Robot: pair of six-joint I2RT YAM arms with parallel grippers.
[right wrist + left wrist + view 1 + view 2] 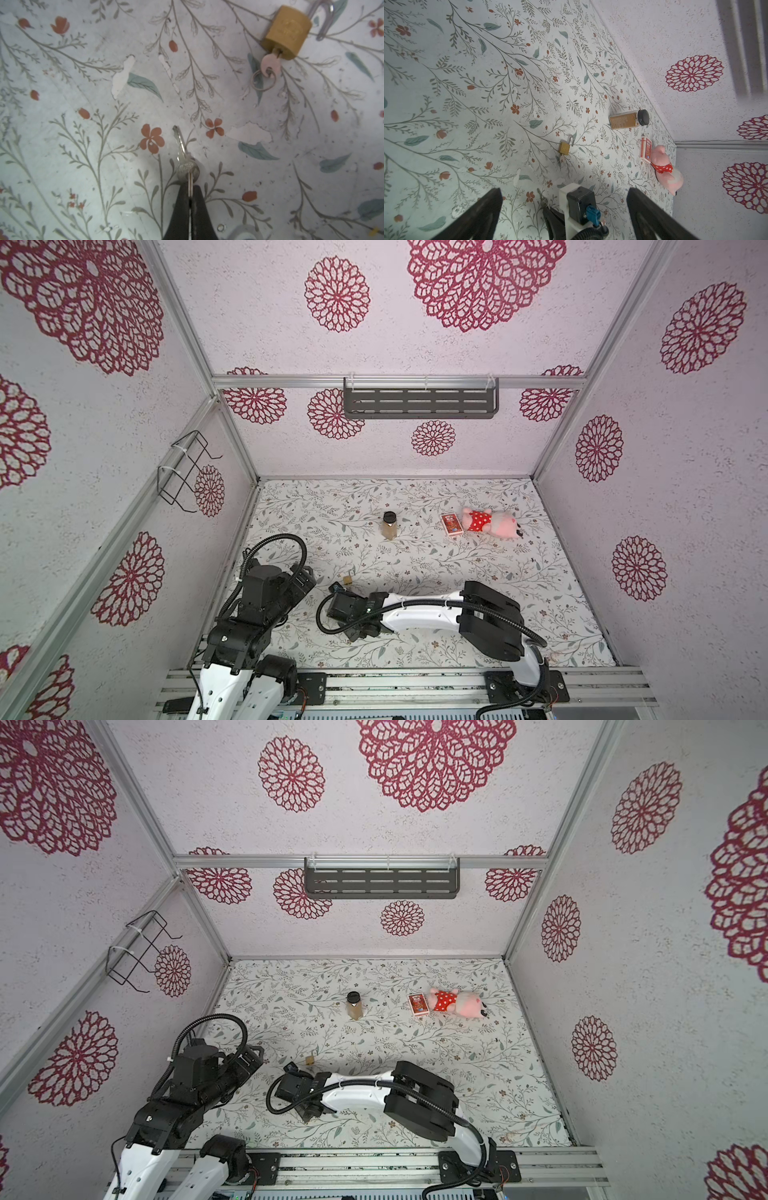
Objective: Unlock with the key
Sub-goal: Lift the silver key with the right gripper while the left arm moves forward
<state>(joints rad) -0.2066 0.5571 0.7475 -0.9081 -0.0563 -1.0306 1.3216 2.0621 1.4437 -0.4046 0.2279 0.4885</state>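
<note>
The floral-covered table [540, 614] fills the booth floor. Reading a top view as a clock face set on the table's middle, the right arm [419, 610] stretches along the near side toward 8 o'clock. The left arm [266, 593] stands folded at about 9 o'clock.

The left gripper [564, 191] hangs above the table with its jaws spread wide and nothing between them. The right gripper [190, 187] sits low over the surface, jaws pressed together on the bow of a silver key [182, 153]. The blade sticks out ahead of the fingertips (a second thin strip of metal shows in the pinch; I cannot tell what it is).

A pink plush pig [492, 523] in a red spotted dress lies at 2 o'clock. A red card box [451, 525] lies just beside it on its 9 o'clock side. A brown spice jar [390, 526] with a black cap stands upright near 11 o'clock.

The brass padlock [348, 580] lies flat at 9 o'clock, apart from the held key, which is toward the lock's 5 o'clock. A second key [270, 62] on a small ring sticks out of the padlock's keyhole.
</note>
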